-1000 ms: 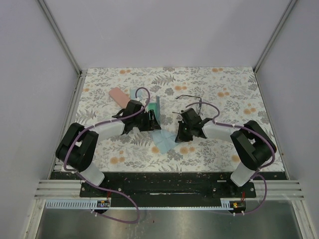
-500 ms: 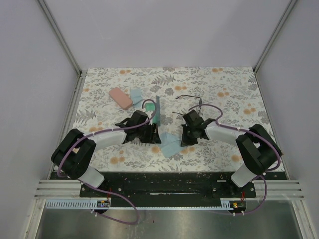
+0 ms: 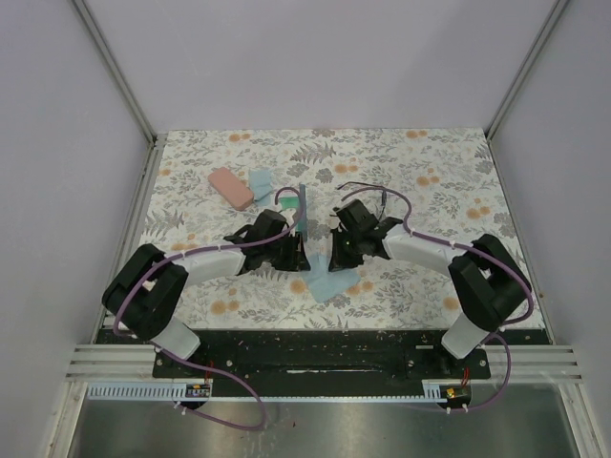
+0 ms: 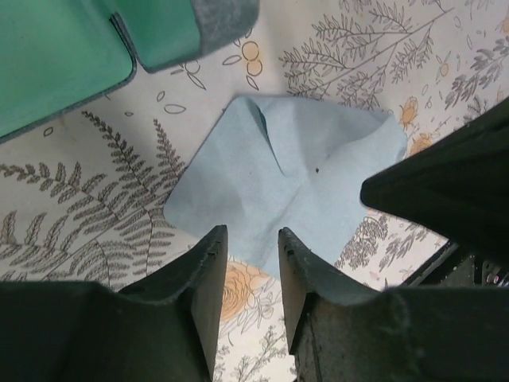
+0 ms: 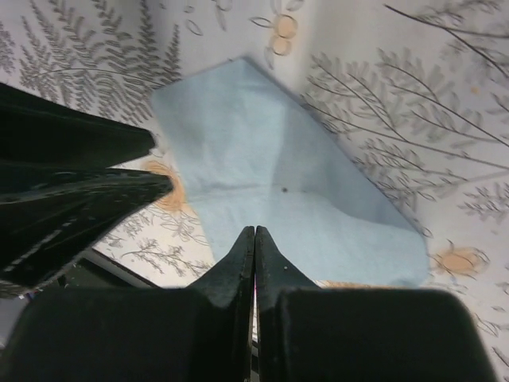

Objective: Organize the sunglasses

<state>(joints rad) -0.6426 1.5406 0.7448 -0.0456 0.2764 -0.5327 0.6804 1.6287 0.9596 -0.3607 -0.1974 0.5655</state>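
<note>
**Inspector:** Presently, your left gripper [image 4: 253, 239] stands with its jaws narrowly parted and nothing between them, tips over the near edge of the light blue cloth [image 4: 294, 183].

**Operator:** And the right?

**Inspector:** Your right gripper [image 5: 254, 232] is clenched tight, empty as far as I can see, over the same cloth. The black-framed sunglasses [image 3: 357, 187] lie on the table beyond it, untouched. The open green-lined case [image 4: 56, 64] sits just beside the cloth.
</note>
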